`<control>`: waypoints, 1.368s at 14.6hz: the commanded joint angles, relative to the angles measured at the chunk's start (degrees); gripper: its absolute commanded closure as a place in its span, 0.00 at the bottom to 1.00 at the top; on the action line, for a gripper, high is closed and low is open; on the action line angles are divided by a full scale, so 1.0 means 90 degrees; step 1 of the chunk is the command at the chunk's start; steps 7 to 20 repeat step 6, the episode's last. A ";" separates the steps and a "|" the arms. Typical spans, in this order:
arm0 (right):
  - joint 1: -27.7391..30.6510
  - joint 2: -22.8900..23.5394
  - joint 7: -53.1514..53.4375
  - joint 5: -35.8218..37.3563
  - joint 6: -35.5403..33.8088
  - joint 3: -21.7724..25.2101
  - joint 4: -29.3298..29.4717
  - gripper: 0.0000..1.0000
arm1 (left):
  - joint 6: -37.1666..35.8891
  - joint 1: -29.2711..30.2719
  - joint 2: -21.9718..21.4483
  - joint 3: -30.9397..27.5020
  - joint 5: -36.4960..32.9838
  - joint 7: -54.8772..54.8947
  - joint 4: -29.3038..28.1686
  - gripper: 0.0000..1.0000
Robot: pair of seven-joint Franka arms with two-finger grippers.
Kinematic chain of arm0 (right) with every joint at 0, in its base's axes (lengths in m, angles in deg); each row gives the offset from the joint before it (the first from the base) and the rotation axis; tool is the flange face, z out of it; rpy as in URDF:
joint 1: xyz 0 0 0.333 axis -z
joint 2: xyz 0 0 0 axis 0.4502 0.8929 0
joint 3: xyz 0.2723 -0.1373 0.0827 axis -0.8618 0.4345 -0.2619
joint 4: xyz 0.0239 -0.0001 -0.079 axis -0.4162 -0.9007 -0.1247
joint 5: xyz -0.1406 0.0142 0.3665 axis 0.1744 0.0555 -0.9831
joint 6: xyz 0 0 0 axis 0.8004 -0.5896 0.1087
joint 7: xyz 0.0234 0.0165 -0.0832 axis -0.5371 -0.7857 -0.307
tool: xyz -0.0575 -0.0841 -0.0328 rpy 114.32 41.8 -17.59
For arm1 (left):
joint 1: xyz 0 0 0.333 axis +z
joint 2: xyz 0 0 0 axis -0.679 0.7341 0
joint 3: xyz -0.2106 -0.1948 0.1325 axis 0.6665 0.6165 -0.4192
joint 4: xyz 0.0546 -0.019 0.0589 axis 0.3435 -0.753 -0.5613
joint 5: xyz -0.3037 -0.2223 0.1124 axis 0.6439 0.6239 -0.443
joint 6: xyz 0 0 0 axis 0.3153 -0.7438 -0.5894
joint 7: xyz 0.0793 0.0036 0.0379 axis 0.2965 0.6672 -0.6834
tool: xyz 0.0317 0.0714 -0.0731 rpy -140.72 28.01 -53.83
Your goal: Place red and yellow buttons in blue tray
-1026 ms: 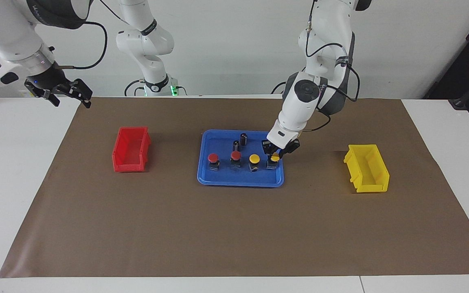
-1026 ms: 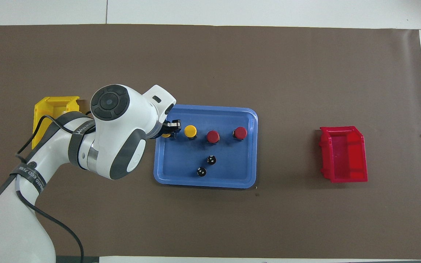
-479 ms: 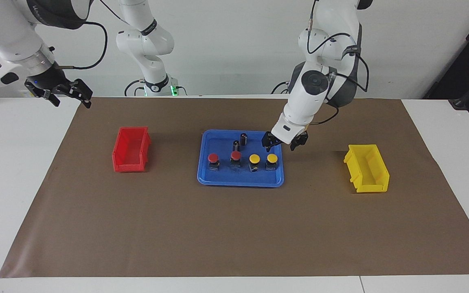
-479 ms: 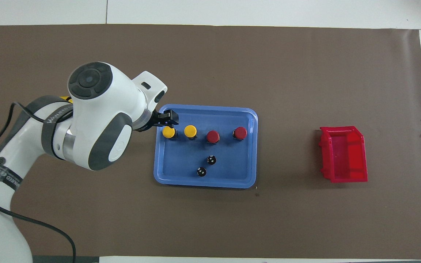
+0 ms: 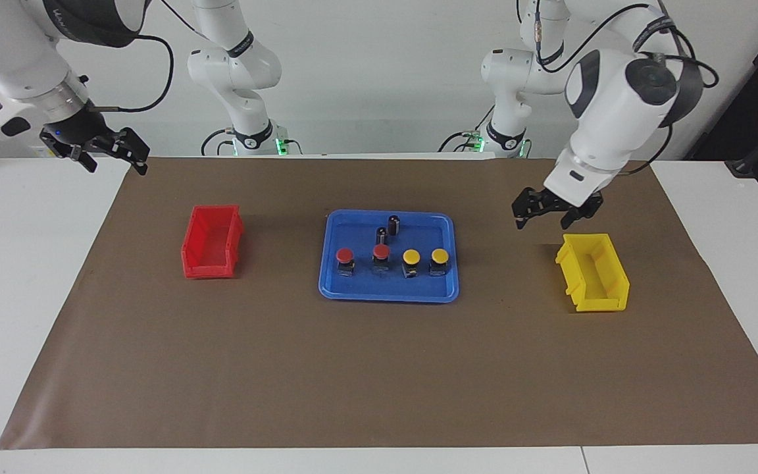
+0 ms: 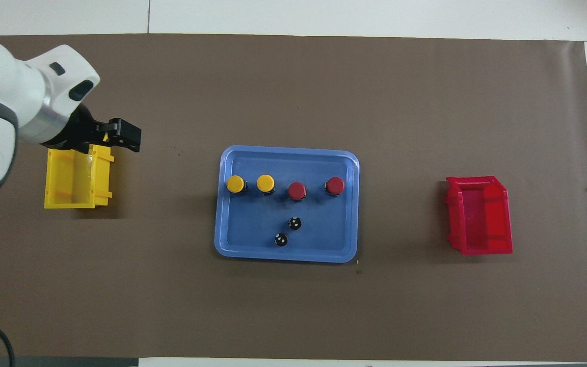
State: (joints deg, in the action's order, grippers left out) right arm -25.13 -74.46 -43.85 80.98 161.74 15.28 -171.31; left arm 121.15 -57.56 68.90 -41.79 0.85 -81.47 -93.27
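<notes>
**Blue tray now holds all four buttons; left arm clear**

Blue plastic tray, rounded corners, at mid-table on the brown mat. Contents, as we count them:

- Two yellow-capped buttons, upright on dark bases, at the tray's end toward the left arm.
- Two red-capped buttons, upright, in the same row, toward the right arm's end.
- Two dark capless cylinders, nearer to the robots than the row; not part of the task.

Change noted: a second ago the left gripper was closed on the endmost yellow button inside the tray. It has since let go and pulled up and away, and now hangs over the mat by the yellow bin, fingers apart and holding nothing. The button stayed standing where it was set.

Right gripper: waits over the table's edge near its own base, well apart from the red bin; its fingers appear spread, though the angle is poor for judging this.

Reading: with all four caps in the tray, we judge the task complete, only the retreat remaining.
</notes>
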 commanded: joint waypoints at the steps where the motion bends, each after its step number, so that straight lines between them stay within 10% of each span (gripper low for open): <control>1: 0.0015 -0.0177 -0.0075 0.0007 0.0098 -0.0034 -0.0216 0.00 | -0.0326 0.0256 -0.0310 0.0039 -0.0431 0.0563 0.0001 0.00; 20: 0.0015 -0.0177 -0.0075 0.0007 0.0107 -0.0034 -0.0216 0.00 | -0.0434 0.0676 -0.0644 0.0048 -0.0442 0.0955 -0.0028 0.00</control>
